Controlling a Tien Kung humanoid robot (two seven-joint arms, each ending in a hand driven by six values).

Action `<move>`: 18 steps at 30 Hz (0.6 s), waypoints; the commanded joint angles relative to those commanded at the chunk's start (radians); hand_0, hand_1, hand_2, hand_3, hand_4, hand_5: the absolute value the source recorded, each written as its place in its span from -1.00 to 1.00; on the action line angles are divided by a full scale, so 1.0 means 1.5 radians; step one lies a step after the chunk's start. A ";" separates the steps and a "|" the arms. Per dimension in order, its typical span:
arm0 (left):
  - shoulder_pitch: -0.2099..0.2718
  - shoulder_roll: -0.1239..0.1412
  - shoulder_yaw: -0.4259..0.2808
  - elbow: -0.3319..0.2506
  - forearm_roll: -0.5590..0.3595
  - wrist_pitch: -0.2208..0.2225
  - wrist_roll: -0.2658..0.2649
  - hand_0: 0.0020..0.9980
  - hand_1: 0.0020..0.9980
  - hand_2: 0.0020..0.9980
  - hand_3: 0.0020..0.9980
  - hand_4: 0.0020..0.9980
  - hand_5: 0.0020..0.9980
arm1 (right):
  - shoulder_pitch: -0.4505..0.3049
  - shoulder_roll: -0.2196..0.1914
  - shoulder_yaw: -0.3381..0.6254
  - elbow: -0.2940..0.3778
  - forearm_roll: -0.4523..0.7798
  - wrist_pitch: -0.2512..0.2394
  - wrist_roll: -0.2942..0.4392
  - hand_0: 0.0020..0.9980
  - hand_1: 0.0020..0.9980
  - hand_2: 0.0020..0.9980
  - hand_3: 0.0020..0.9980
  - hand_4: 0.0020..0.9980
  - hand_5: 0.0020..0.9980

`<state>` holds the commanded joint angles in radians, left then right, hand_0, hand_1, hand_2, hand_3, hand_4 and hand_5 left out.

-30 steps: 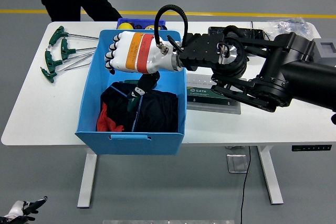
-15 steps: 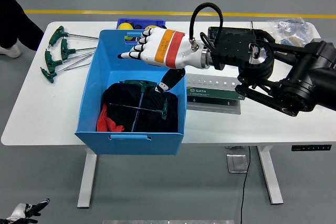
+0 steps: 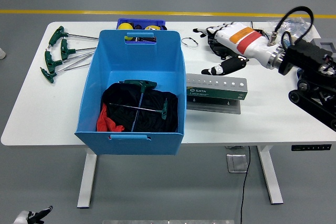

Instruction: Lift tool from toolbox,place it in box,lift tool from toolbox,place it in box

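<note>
A large blue box (image 3: 89,98) stands left of centre on the white table (image 3: 47,114). Inside it, two green-handled T-wrenches (image 3: 144,98) lie crossed on dark cloth (image 3: 118,106). The green toolbox rack (image 3: 216,88) lies just right of the box, with a row of holes along its top. My right hand (image 3: 215,48), white with an orange band, hovers open above the table behind the rack, fingers spread and holding nothing. The left hand (image 3: 31,216) hangs low at the bottom left corner, far below the tabletop.
Several more green T-handle wrenches (image 3: 60,51) lie on the table's far left. A small blue bin with yellow items (image 3: 139,24) sits behind the box. A black case (image 3: 218,35) and a clear plastic bag (image 3: 289,24) lie at the back right.
My right hand let go of a wrench over the box, opened, and pulled back to the right behind the rack. Two wrenches now lie in the box. The person at the far side left.
</note>
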<state>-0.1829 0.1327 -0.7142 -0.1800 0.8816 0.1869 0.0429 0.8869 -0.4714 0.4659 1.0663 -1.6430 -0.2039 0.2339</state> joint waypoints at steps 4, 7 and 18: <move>0.004 -0.003 0.006 0.000 -0.005 -0.004 0.000 0.42 0.44 0.47 0.45 0.49 0.35 | -0.057 -0.015 0.039 -0.027 0.111 0.014 0.008 0.56 0.51 0.63 0.71 0.98 0.39; 0.004 -0.005 0.019 0.000 -0.012 -0.009 0.000 0.42 0.44 0.47 0.45 0.49 0.35 | -0.085 -0.020 0.062 -0.050 0.193 0.027 0.016 0.56 0.51 0.63 0.71 0.98 0.39; 0.014 -0.013 0.136 -0.006 -0.118 -0.007 -0.023 0.39 0.47 0.46 0.45 0.49 0.36 | -0.234 -0.019 0.205 -0.056 0.505 0.078 0.053 0.57 0.51 0.63 0.70 1.00 0.77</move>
<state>-0.1616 0.1125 -0.5108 -0.1885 0.7047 0.1764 0.0083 0.5358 -0.4993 0.7737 0.9816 -0.8853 -0.0868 0.3136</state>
